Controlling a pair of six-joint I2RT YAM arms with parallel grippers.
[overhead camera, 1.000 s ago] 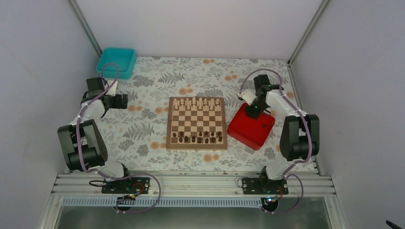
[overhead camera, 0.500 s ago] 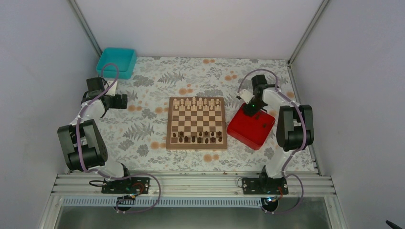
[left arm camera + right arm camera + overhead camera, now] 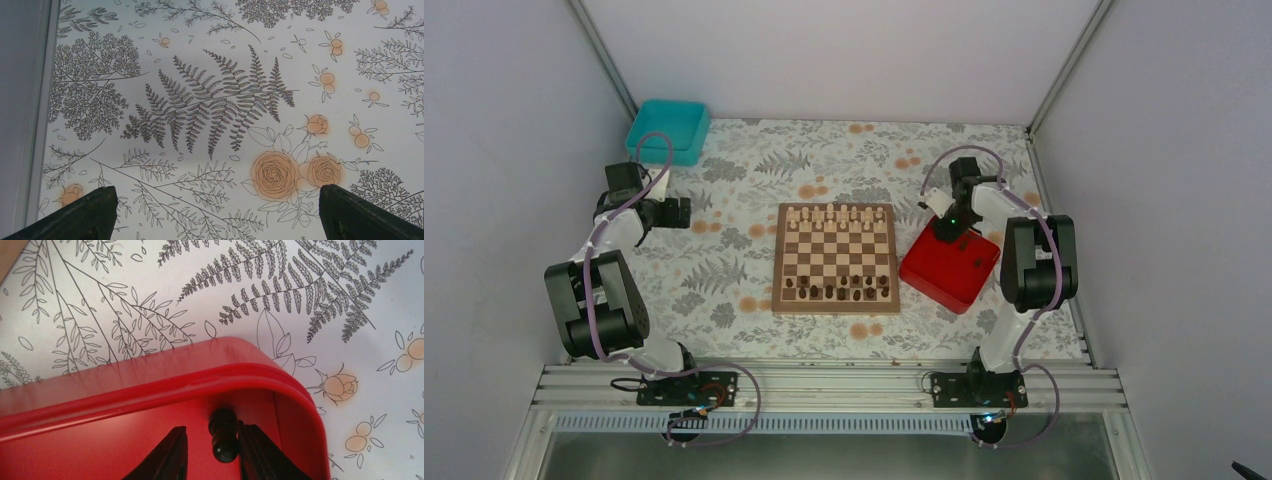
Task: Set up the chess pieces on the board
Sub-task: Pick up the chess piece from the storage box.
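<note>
The board (image 3: 835, 306) lies mid-table, with a row of dark chess pieces (image 3: 836, 291) along its near side and cream ones at the far side. In the right wrist view one dark chess piece (image 3: 223, 437) lies in the far corner of the red tray (image 3: 125, 390). My right gripper (image 3: 212, 427) straddles this piece: it touches the right finger, and a gap shows to the left finger. From above, the right gripper (image 3: 946, 232) dips into the tray's far corner. My left gripper (image 3: 686, 212) hovers open over the patterned cloth, nothing between its fingers (image 3: 85, 212).
A teal bin (image 3: 667, 130) stands at the far left corner. The red tray (image 3: 964, 280) sits just right of the board, at an angle. Grey walls and metal posts enclose the table on three sides.
The right arm has folded closer to the tray's far corner and its jaws have narrowed round the dark piece. The left arm has not moved.
</note>
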